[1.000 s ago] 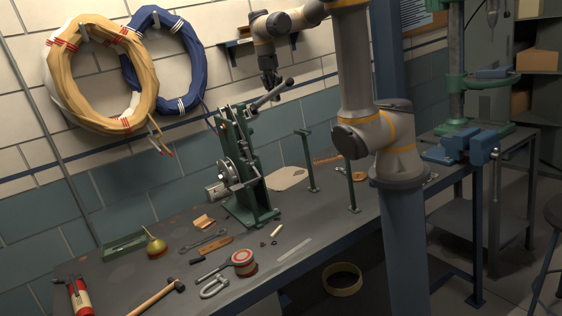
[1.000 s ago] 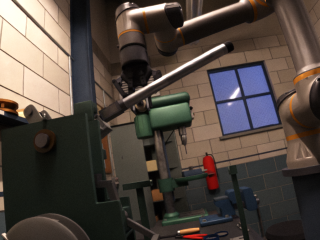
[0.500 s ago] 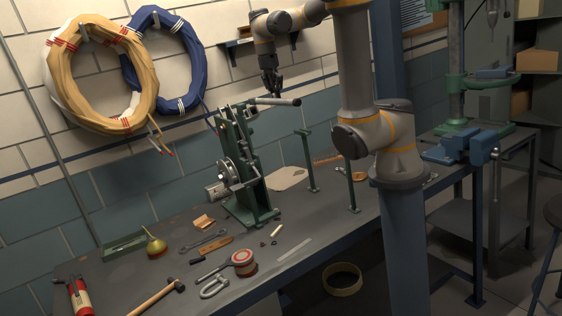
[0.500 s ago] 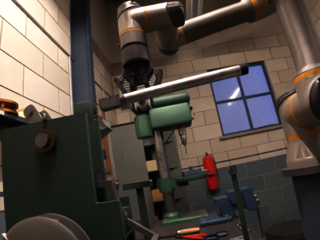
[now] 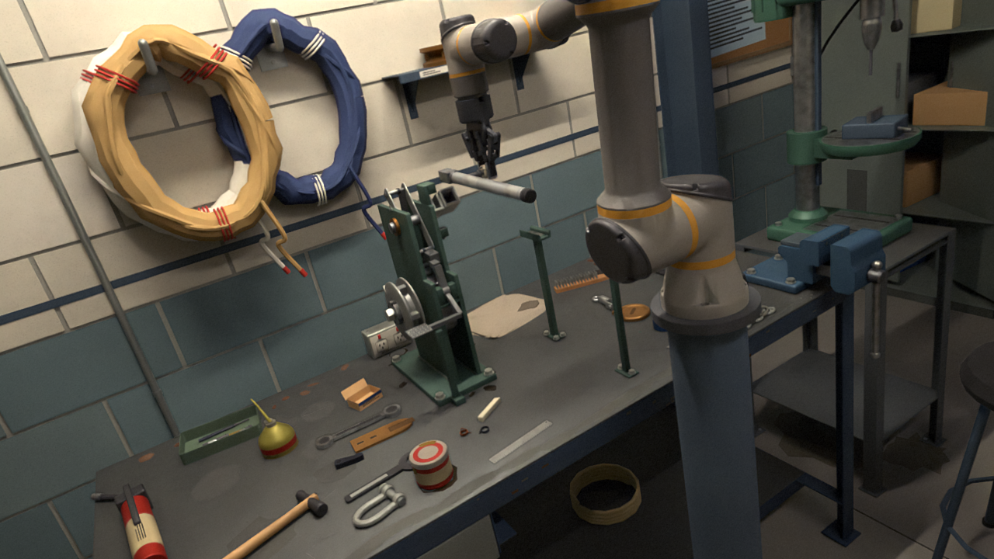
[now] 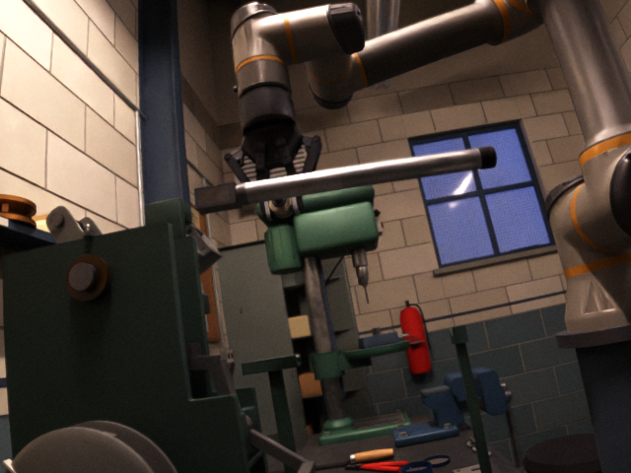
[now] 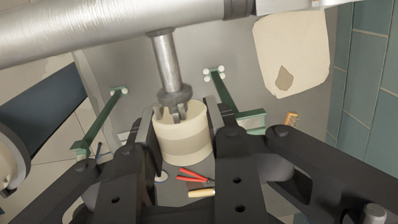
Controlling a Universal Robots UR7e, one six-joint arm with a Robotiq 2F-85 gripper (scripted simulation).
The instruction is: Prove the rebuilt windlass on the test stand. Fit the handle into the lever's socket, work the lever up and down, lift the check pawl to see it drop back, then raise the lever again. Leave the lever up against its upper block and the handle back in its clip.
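Observation:
My gripper (image 5: 484, 165) (image 6: 272, 175) hangs straight down above the green windlass stand (image 5: 431, 306) (image 6: 102, 326) at the back of the bench. The steel handle (image 5: 486, 184) (image 6: 357, 175) (image 7: 112, 26) runs nearly level from its free square end (image 5: 445, 198) (image 6: 214, 197) out toward the arm's column, ending in a black cap. Two green clip posts (image 5: 544, 281) (image 7: 228, 94) stand on the bench to the right of the stand. The gripper is closed on the handle close to its square end.
A tiled wall with two rope coils (image 5: 208, 118) stands behind the stand. The arm's blue column (image 5: 709, 417) rises at the bench front. Wrenches, a hammer (image 5: 278, 521), an oil can (image 5: 276, 436) and a tape roll (image 5: 432, 464) lie on the left half. A drill press (image 6: 326, 239) and vise (image 5: 820, 257) stand to the right.

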